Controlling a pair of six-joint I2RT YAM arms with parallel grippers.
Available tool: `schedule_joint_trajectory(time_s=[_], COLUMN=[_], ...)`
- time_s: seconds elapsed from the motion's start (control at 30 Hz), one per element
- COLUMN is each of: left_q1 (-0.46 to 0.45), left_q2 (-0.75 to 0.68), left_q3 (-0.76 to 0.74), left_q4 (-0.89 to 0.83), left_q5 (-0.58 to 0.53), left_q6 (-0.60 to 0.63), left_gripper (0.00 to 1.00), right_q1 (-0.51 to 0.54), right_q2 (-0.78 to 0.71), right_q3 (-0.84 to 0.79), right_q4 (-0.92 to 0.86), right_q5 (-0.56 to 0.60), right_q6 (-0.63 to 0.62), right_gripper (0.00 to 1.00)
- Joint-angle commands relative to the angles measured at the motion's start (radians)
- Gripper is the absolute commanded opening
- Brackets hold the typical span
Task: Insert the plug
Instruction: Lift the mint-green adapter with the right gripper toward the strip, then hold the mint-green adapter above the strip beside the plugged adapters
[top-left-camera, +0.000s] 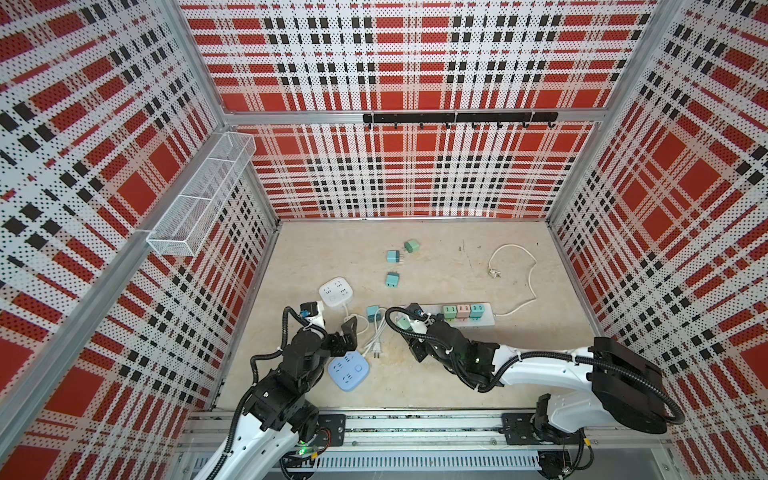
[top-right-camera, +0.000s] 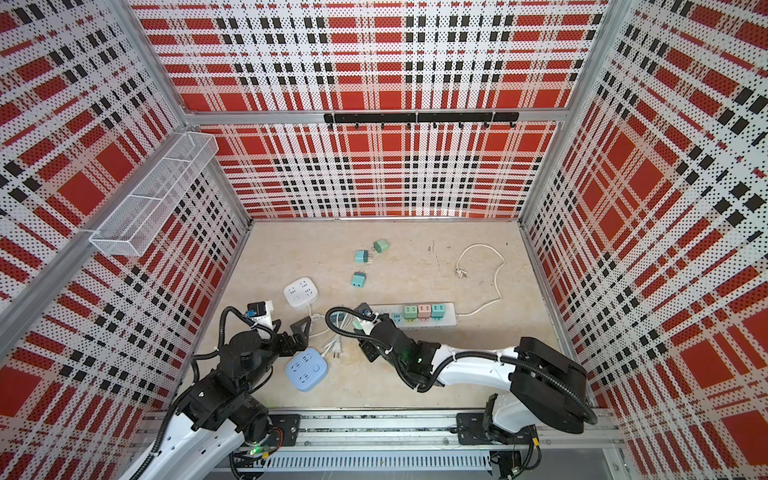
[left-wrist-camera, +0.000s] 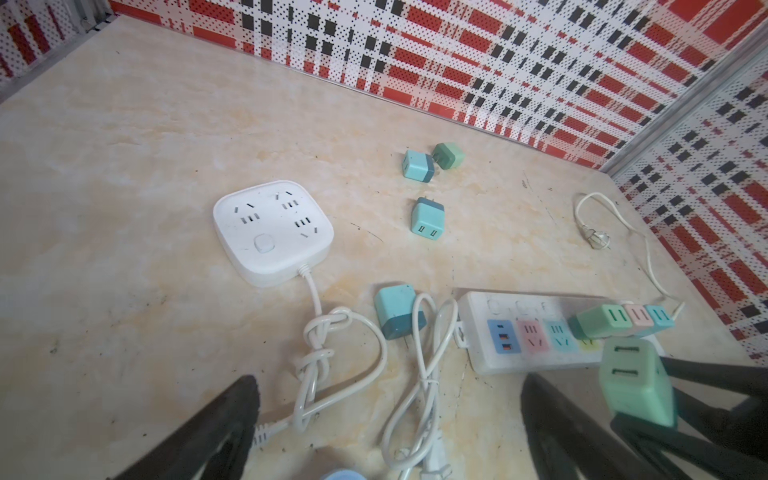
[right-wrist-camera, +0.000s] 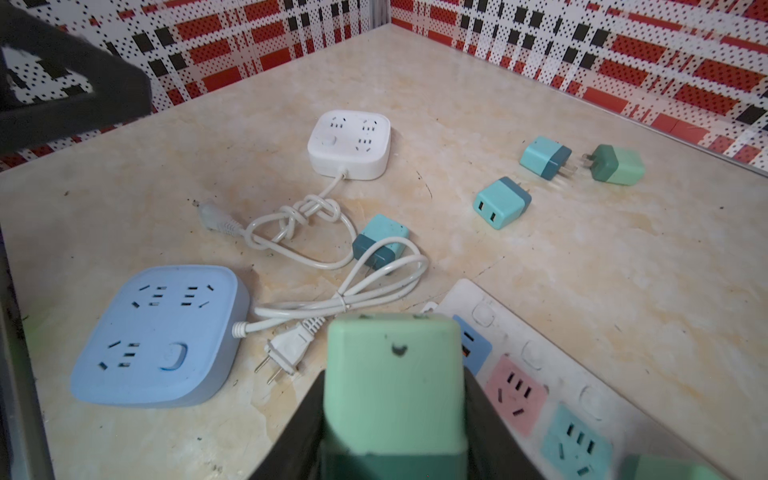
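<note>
Right wrist view: my right gripper (right-wrist-camera: 395, 440) clamps the green plug (right-wrist-camera: 392, 374) by the USB end of the power strip (right-wrist-camera: 486, 316); left gripper (left-wrist-camera: 390, 386) gapes empty near that strip.

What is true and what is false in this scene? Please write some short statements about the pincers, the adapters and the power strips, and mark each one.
1. The right pincer holds a green adapter. True.
2. The left pincer grips a cable. False: it is open and empty.
3. The long power strip carries three adapters. True.
4. An adapter is plugged into the white square socket. False: all its outlets are free.
</note>
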Motion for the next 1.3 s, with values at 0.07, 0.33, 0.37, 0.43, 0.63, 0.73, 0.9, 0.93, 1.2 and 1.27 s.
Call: schedule_joint_trajectory(time_s=[0.07, 0.33, 0.37, 0.43, 0.63, 0.73, 0.9, 0.93, 1.2, 1.27], left_q1=[0.007, 0.007, 0.007, 0.008, 0.005, 0.004, 0.005, 0.006, 0.004, 0.005], left_q2=[-0.059, -0.037, -0.025, -0.006, 0.002, -0.006, 0.002, 0.004, 0.004, 0.014], left_q3=[0.014, 0.035, 0.037, 0.037, 0.037, 0.036, 0.051, 0.053, 0.056, 0.07], left_q4=[0.003, -0.018, -0.021, -0.02, -0.028, -0.029, -0.034, -0.033, 0.013, 0.029], left_q5=[0.14, 0.12, 0.119, 0.131, 0.144, 0.128, 0.129, 0.131, 0.239, 0.25], left_q6=[-0.022, -0.042, -0.044, -0.044, -0.07, -0.085, -0.094, -0.094, -0.108, -0.113], left_gripper=[0.99, 0.99, 0.99, 0.99, 0.99, 0.99, 1.0, 0.99, 0.99, 0.99], right_q1=[-0.001, -0.001, -0.001, -0.001, -0.001, -0.001, -0.001, -0.001, -0.001, -0.001], right_q2=[-0.069, -0.151, -0.154, -0.155, -0.151, -0.155, -0.146, -0.14, -0.133, -0.141], right_q3=[-0.046, -0.122, -0.127, -0.131, -0.139, -0.135, -0.13, -0.125, -0.152, -0.183], right_q4=[0.146, 0.193, 0.195, 0.196, 0.223, 0.216, 0.234, 0.232, 0.313, 0.34], right_q5=[-0.021, -0.029, -0.034, -0.045, -0.069, -0.084, -0.076, -0.068, -0.047, -0.033], right_q6=[-0.078, -0.083, -0.084, -0.092, -0.098, -0.104, -0.119, -0.124, -0.143, -0.146], right_gripper=[0.09, 0.1, 0.1, 0.1, 0.09, 0.09, 0.08, 0.07, 0.04, 0.04])
